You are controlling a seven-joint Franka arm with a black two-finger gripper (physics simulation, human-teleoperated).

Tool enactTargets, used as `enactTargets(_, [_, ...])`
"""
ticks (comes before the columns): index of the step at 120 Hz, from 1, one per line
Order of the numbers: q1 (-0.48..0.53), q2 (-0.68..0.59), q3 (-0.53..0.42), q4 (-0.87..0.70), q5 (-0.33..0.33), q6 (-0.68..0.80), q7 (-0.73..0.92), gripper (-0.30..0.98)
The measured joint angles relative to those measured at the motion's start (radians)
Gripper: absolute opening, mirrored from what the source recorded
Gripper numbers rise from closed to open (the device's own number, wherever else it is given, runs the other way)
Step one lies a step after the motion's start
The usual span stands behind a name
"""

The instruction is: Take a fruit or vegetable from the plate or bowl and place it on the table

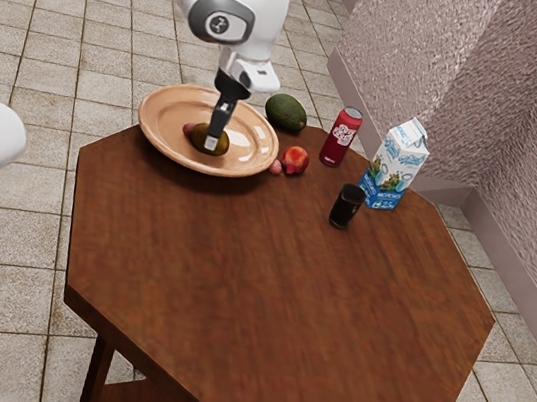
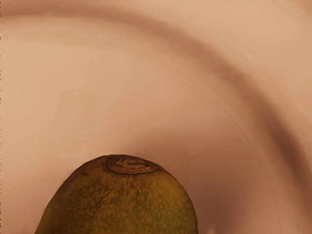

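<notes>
While the bench (image 1: 278,304) stretches toward me at six o'clock, the plate (image 1: 171,124) sits at its eleven, the brownish-green fruit (image 1: 222,141) around mid-plate. The gripper (image 1: 211,140) is right down at it; whether it's clamped, I can't tell. Looks like the grasping step: secure it, lift over the rim, carry toward five o'clock, lower.

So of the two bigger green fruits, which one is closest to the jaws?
The brownish-green one in the plate: the jaws are right down at it, while the darker green one lies outside the rim.
</notes>
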Motion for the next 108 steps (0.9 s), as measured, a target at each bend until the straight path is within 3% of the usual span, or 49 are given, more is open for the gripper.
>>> enactTargets(29, [-0.088, -0.023, 0.103, 0.018, 0.006, -0.001, 0.01, 0.67])
enactTargets(50, [-0.097, -0.023, 0.151, 0.018, 0.006, -0.004, 0.015, 0.66])
enactTargets(88, [-0.119, -0.019, 0.164, 0.021, 0.007, 0.001, 0.023, 0.66])
enactTargets(108, [-0.118, -0.015, 0.165, 0.021, 0.003, 0.001, 0.021, 0.51])
